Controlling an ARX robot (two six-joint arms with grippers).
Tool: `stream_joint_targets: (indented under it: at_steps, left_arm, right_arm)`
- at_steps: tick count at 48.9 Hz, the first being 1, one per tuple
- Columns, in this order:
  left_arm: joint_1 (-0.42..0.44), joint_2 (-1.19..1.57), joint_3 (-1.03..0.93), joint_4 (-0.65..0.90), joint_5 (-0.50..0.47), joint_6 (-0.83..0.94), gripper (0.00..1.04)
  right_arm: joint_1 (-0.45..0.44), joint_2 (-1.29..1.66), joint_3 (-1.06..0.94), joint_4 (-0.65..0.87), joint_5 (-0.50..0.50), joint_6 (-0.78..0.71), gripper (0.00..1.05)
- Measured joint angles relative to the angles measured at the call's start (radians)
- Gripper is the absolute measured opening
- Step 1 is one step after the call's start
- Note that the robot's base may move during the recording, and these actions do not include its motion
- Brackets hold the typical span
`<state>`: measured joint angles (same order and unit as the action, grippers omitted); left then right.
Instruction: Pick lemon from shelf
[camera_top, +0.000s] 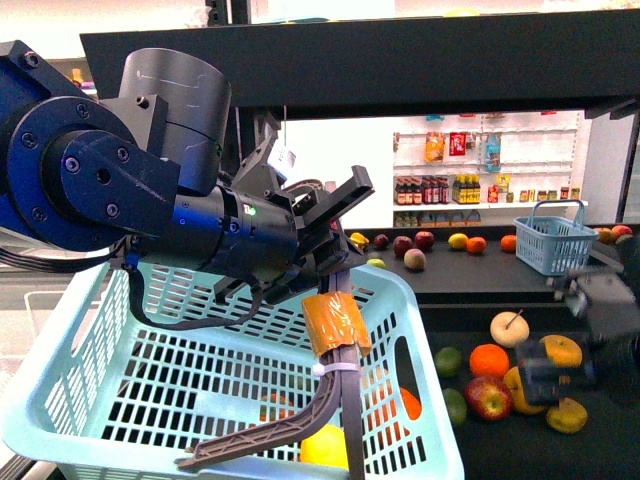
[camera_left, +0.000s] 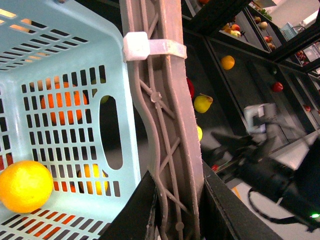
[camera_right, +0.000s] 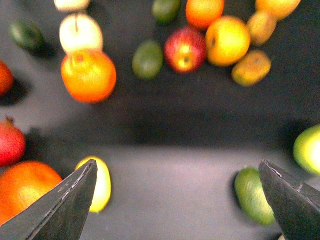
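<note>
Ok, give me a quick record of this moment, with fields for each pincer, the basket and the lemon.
left pincer: shut on the basket handle
right pincer: open, empty, above the shelf
basket: light blue, a yellow-orange round fruit inside
lemon: probably this yellow oval on the shelf, partly hidden behind one pincer finger; not gripped

The left arm (camera_top: 120, 180) is dark blue and black, round, with small screws (camera_top: 72, 165). Behind its fingers (camera_left: 132, 215) sit a green light (camera_top: 251, 210) and a black cable (camera_top: 133, 300).
</note>
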<state>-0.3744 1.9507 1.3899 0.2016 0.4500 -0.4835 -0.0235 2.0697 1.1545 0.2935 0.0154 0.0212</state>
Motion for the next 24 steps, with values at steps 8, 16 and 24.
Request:
stream_joint_targets:
  at_steps: [8, 16, 24]
  left_arm:
    - [0.001, 0.000, 0.000, 0.000, -0.003, 0.000, 0.18]
    - [0.002, 0.000, 0.000, 0.000, -0.005, 0.000, 0.18]
    - [0.002, 0.000, 0.000, 0.000, -0.005, 0.000, 0.18]
  right_arm:
    - [0.020, 0.140, -0.019, -0.001, -0.005, -0.026, 0.97]
    - [0.050, 0.253, 0.035, -0.040, -0.016, -0.042, 0.97]
    - [0.085, 0.349, 0.121, -0.067, -0.027, -0.040, 0.97]
